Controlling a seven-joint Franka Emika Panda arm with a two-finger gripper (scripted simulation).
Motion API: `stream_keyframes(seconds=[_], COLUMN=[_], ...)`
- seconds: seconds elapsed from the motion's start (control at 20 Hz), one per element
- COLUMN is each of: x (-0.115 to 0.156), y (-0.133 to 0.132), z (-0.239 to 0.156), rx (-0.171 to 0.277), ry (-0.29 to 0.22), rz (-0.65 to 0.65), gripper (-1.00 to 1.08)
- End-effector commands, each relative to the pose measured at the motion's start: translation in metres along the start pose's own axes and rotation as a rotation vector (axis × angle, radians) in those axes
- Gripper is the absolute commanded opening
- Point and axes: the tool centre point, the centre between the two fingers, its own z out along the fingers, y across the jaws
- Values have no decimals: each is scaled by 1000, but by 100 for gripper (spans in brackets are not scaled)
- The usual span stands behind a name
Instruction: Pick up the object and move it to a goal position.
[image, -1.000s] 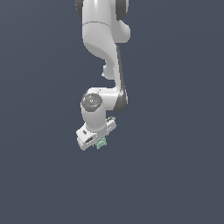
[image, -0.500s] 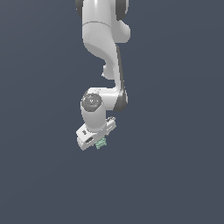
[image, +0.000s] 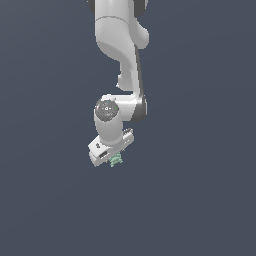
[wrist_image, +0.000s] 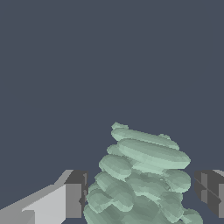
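Note:
The object (image: 117, 161) is a small pale mint-green, lumpy, ridged block. In the exterior view it pokes out just under my white gripper (image: 115, 157), at the end of the arm that hangs down from the top. In the wrist view the object (wrist_image: 144, 170) fills the space between my two dark fingertips (wrist_image: 76, 192), which press against its sides. My gripper (wrist_image: 140, 197) is shut on it. The lower part of the block is cut off by the edge of the wrist view.
A plain dark grey-blue surface (image: 200, 200) is all that shows around the arm in both views. No other objects, containers or edges show.

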Motion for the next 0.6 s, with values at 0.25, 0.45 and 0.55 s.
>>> stream_keyframes(seconds=[0.25, 0.45, 0.55], x=[3, 5, 6], y=[-36, -63, -78], z=[-44, -77, -95], rx=[-1, -2, -2], ry=[0, -1, -1], rz=[-1, -1, -1], gripper=[-100, -100, -100])
